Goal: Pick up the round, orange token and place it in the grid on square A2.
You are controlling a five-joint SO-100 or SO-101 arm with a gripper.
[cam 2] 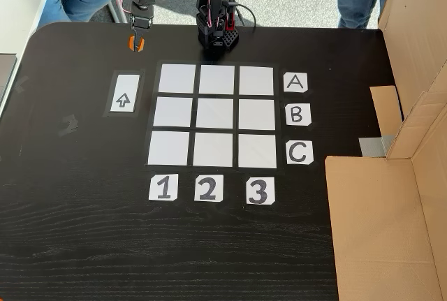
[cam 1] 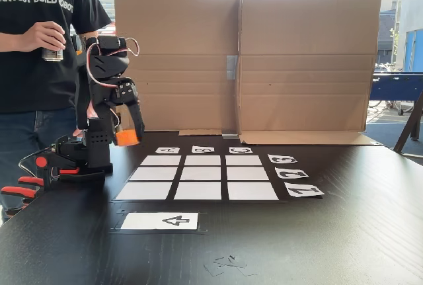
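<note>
The black table [cam 2: 84, 245] carries a cardboard screen [cam 1: 304, 60] standing along one edge, and the grid [cam 2: 215, 114] — nine white squares edged by the letter cards [cam 2: 296, 114] and the number cards [cam 2: 207, 188]. Taking the grid as landmark: in a fixed view, the arrow card [cam 2: 123, 100] lies just beside its left edge, and the arm's base [cam 2: 218, 35] stands just beyond its top row. Square A2 [cam 2: 216, 79] lies bare. A person [cam 1: 33, 53] stands behind the arm. The gripper [cam 1: 127, 137] — clenched on the token [cam 1: 126, 138] — hangs above the table, off the grid's corner nearest the arrow card [cam 2: 134, 42].
</note>
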